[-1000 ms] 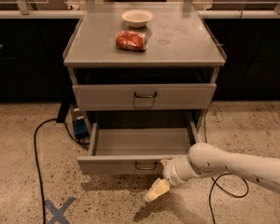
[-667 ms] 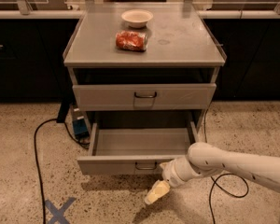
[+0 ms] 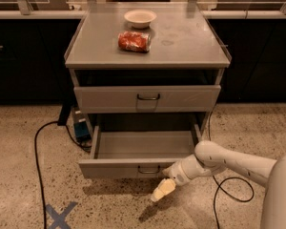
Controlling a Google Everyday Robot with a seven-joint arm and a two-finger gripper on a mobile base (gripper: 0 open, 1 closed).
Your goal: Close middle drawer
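The middle drawer (image 3: 119,168) is pulled far out of the grey cabinet, showing its long shallow tray and a low front panel with a small dark wire handle (image 3: 148,170). My gripper (image 3: 162,191) is cream-coloured and hangs just below and in front of that panel, a little right of the handle. It points down and left towards the floor. My white arm (image 3: 229,162) reaches in from the right past the drawer's front right corner.
The taller-fronted drawer (image 3: 148,98) above sits slightly out. On the cabinet top (image 3: 190,42) are a white bowl (image 3: 140,17) and a red can (image 3: 134,41). A black cable (image 3: 37,161) and a blue tape cross (image 3: 59,214) lie on the floor at left; another cable (image 3: 233,194) loops at right.
My gripper has come down slightly in front of the drawer's front panel. The drawer stays where it was.
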